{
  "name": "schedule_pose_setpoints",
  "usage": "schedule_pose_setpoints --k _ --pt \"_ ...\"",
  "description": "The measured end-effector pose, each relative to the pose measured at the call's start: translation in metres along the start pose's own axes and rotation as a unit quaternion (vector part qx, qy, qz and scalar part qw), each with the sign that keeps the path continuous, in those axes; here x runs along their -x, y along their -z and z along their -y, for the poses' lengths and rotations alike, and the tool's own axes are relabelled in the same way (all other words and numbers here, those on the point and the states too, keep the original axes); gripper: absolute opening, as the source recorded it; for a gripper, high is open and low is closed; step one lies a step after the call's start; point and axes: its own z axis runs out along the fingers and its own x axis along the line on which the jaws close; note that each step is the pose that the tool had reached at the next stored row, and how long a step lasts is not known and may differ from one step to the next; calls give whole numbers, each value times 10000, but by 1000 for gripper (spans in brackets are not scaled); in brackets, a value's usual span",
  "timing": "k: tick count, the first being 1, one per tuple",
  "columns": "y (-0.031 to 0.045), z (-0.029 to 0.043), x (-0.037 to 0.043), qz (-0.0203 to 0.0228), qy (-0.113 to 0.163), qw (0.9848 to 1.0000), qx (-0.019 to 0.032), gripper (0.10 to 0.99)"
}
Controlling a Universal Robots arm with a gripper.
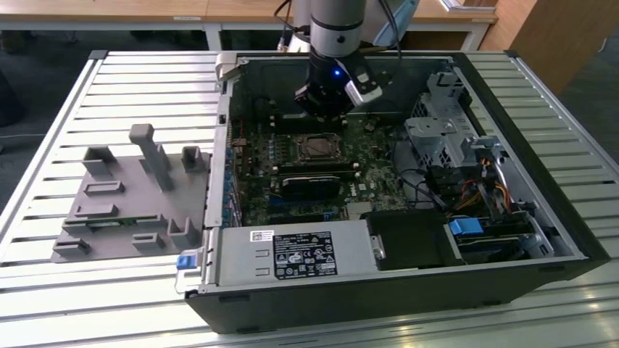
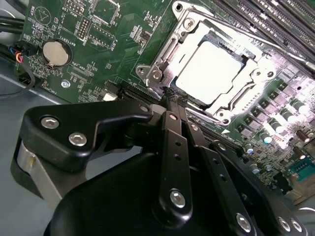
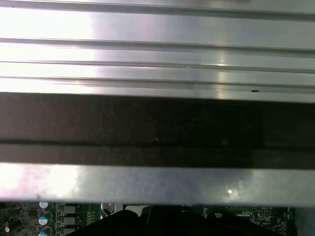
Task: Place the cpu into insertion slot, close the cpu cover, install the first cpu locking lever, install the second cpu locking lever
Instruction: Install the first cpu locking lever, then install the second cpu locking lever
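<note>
In the exterior view we begin at that view's left, where a grey fixture tray (image 1: 126, 199) with upright posts lies on the slatted table (image 1: 58, 290), right beside the open computer case (image 1: 406, 290). We judge that it is a parts holder, parked outside the case to keep the work area free.

Moving right, the case lies on its side with the green motherboard (image 1: 290, 181) facing up — an orientation that lets the arm reach the board from above. The insertion slot (image 1: 317, 147) sits near the middle of the board, and the gripper (image 1: 329, 109) hangs just beyond it, close above the board.

In the second wrist view the cpu (image 2: 211, 73) lies flat inside the insertion slot (image 2: 194, 105), its silvery face showing through the square window of the cpu cover (image 2: 184, 37). The cover appears to lie down over the socket around the chip; we cannot tell whether either locking lever is latched.

The gripper (image 2: 172, 96) has its two fingers drawn together, tips nearly touching, with nothing between them. The tips (image 2: 169, 92) sit at the near edge of the socket frame — a narrow stance that we judge suited to pushing on a thin lever or the frame, not to grasping.

At the exterior view's right, drive bays (image 1: 445, 138) and cables (image 1: 474, 192) occupy the case, apart from the socket.
</note>
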Motion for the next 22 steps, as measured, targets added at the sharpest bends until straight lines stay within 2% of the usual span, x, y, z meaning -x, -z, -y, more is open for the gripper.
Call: schedule_pose_setpoints --k 15,20,22 --pt "2 70 11 0 0 10000 0 106" --pt "3 122 14 0 0 10000 0 106" --pt "4 172 14 0 0 10000 0 106"
